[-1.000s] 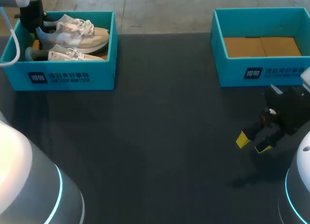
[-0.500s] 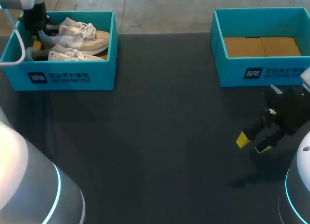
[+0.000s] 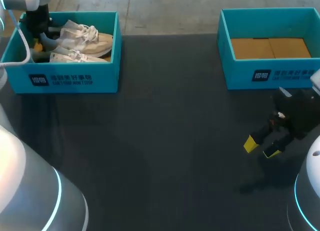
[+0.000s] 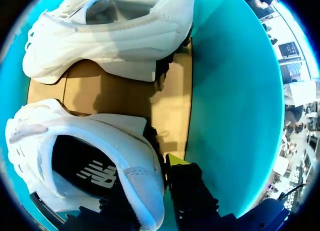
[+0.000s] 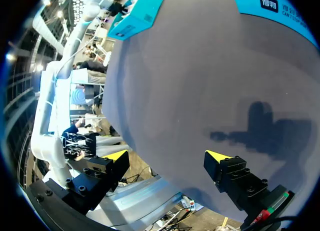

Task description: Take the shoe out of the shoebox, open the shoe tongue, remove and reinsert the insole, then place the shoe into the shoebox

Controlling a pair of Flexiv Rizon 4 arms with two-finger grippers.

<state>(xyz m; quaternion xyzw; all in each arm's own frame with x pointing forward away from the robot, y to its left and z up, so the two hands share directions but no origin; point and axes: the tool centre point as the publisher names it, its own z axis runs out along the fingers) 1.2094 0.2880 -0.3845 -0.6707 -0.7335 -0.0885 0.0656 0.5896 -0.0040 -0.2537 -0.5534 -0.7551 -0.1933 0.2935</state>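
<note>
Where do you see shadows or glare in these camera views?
Head view: the left arm has a shell that glares white, and the right gripper throws a faint shadow on the table. Right wrist view: a distinct dark gripper shadow lies on the table ahead. Left wrist view: the far shoe shades the cardboard floor of the shoebox.

Dark grey matte table (image 3: 165, 141), flat & wide, evenly lit w/ soft shadow patches

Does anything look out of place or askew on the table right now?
Nothing stands out. The near shoe and far shoe sit inside the left shoebox; the right shoebox stands square and empty, with no visible damage.
</note>
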